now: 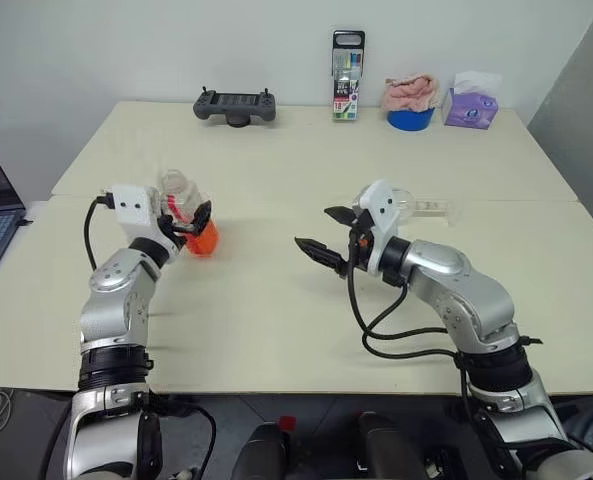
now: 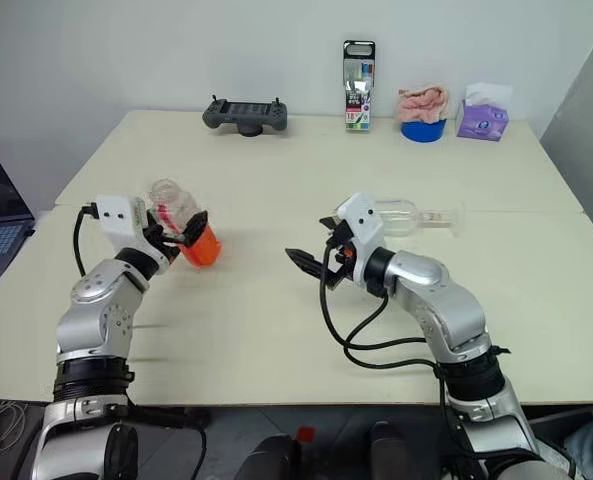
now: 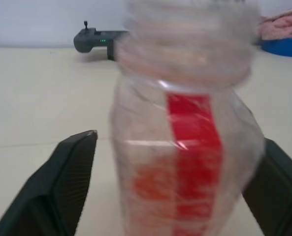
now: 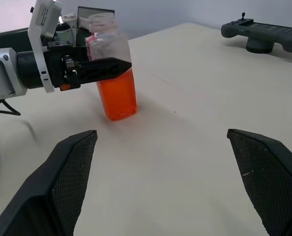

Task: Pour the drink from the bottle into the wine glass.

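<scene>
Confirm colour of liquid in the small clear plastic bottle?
Translucent orange-red liquid, clearest in the right wrist view.

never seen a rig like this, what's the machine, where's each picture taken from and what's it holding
It is a two-armed humanoid robot. The two wide pictures come from cameras in its head, looking down over a table. The two close ones come from a camera on each wrist. The left hand is open around a small bottle of orange-red drink, which stands on the table. The right hand is open and empty. Behind it a wine glass seems to lie on its side. Along the far edge sit a controller, a pen pack, a blue bowl and a tissue box.
</scene>
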`<state>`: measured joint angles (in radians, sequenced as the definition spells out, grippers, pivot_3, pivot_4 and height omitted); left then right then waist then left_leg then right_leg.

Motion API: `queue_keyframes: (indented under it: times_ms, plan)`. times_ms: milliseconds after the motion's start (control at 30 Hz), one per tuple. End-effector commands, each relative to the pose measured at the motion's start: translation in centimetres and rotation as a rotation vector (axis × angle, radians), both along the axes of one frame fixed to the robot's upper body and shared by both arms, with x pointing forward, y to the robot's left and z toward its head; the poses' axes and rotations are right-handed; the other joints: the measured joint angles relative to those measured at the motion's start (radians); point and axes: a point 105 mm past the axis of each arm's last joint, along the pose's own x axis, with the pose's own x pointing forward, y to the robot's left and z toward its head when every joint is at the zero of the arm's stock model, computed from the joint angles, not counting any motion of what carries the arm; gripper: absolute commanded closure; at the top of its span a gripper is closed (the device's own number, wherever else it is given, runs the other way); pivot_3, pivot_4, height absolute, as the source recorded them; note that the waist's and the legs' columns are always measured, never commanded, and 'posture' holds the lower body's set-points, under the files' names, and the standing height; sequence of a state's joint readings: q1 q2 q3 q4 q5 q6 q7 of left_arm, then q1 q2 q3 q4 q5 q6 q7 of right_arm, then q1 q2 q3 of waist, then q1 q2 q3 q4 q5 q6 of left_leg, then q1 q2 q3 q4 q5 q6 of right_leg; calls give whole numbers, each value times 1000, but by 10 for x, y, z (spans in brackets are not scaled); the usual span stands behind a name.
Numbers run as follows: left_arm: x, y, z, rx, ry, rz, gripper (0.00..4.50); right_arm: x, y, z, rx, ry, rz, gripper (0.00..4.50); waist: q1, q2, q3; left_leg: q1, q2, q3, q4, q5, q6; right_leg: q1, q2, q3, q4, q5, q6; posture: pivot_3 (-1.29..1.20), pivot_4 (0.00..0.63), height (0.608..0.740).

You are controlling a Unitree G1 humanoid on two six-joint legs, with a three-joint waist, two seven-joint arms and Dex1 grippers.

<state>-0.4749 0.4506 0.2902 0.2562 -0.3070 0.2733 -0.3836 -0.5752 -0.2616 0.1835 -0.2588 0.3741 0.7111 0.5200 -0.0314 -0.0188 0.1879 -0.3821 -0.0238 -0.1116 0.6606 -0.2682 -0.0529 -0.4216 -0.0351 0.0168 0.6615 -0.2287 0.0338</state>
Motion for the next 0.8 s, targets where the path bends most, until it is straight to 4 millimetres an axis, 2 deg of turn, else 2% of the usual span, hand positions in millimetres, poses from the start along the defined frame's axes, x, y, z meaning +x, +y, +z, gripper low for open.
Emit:
queue_keyframes:
  times_ms: [33,233,467,567,633,700,800]
  plan:
    - [-5,0,14,13,-57,12,17,0,-4,12,18,-49,-7,0,0,0,0,0,0,0,0,0,0,0,0,0,0,0,0,0,150,740]
    - [-14,-8,7,-5,-35,-16,17,8,-16,11,2,-57,-51,0,0,0,0,0,0,0,0,0,0,0,0,0,0,0,0,0,150,740]
    - [-53,-7,-9,-16,34,-31,17,41,-75,-5,-292,-187,-257,0,0,0,0,0,0,1,0,0,0,0,-1,1,-1,0,0,0,150,740]
    - [-81,-9,-16,-38,73,-83,17,53,-108,-16,-471,-267,-347,0,0,0,0,0,0,2,0,0,0,0,-1,1,-1,0,0,0,150,740]
    - [-98,-21,-24,-21,122,-172,17,60,-127,-20,-567,-309,-396,0,0,0,0,0,1,3,0,0,0,0,0,1,-2,0,0,0,150,740]
    - [-114,-51,-38,19,198,-328,17,70,-147,-25,-688,-357,-460,0,0,0,0,0,0,3,-1,0,0,0,0,2,-2,-1,0,0,150,740]
    - [-121,-86,-45,53,234,-478,17,85,-160,-26,-802,-429,-514,0,2,0,0,1,0,4,0,0,0,2,0,2,-3,-1,-1,0,150,740]
